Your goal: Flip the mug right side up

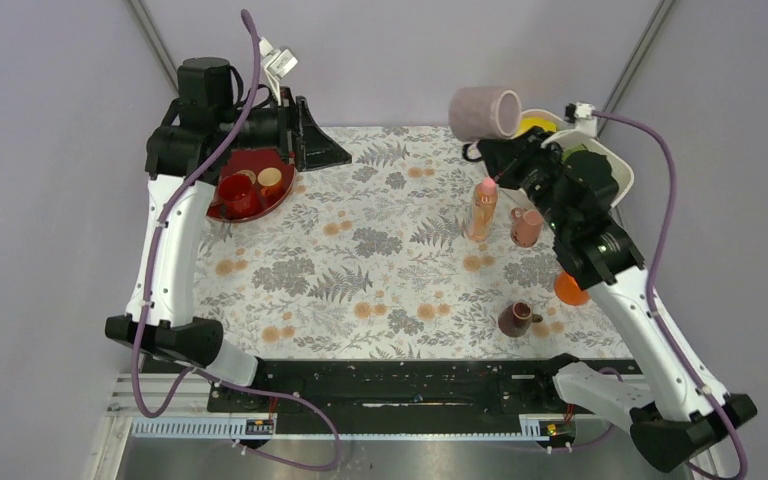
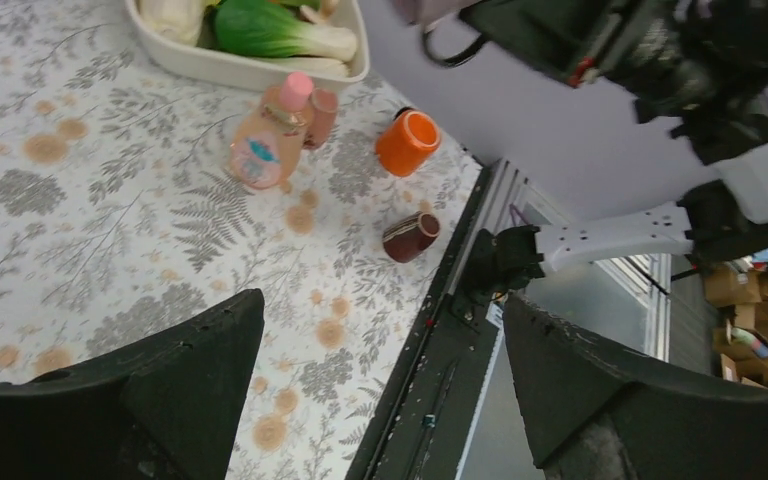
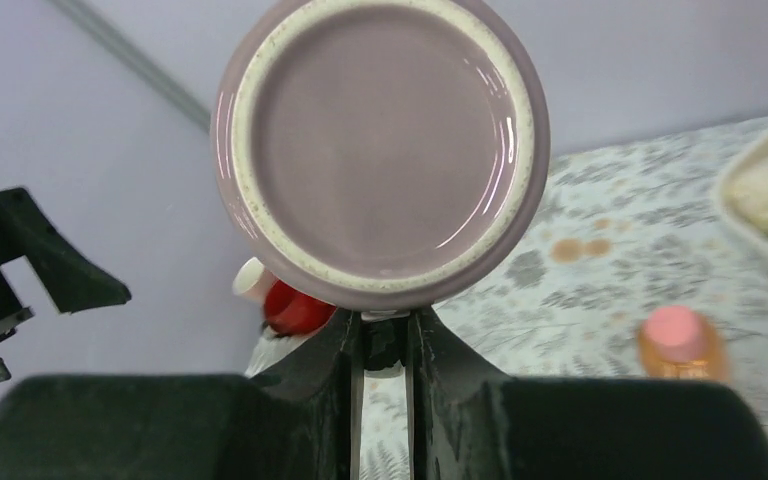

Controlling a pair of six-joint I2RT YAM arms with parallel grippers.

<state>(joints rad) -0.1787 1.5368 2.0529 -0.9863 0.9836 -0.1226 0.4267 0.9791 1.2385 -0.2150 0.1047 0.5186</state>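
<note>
Starting nearest the arm bases, a dark brown cup (image 1: 516, 319) sits on the table (image 1: 360, 262), on the near side of the peach bottle (image 1: 481, 207) and slightly to its right. An orange cup (image 1: 566, 291) lies further right of the bottle, also on the near side, partly hidden under the right arm. The bottle stands upright with a pink cap, and a small pink cup (image 1: 526, 227) stands just beside it on the right.

Well to the left of the bottle, at about the same depth, a dark red tray (image 1: 222, 208) carries a glossy red mug (image 1: 237, 193) and a small tan cup (image 1: 269, 178). Beyond the bottle and to its right, a white dish (image 2: 250, 72) holds green and pale vegetables.

Just beyond the bottle and above it, the mug (image 1: 485, 112) is off the table. It lies sideways in the air with its base turned right, facing the right wrist. The right pincer (image 3: 386, 335) is clamped on the mug's handle, and its fingers nearly meet below the base in the wrist view. Far to the left of the bottle, beyond the tray, the left pincer (image 2: 382, 303) hangs with its fingers spread wide and nothing between them.
</note>
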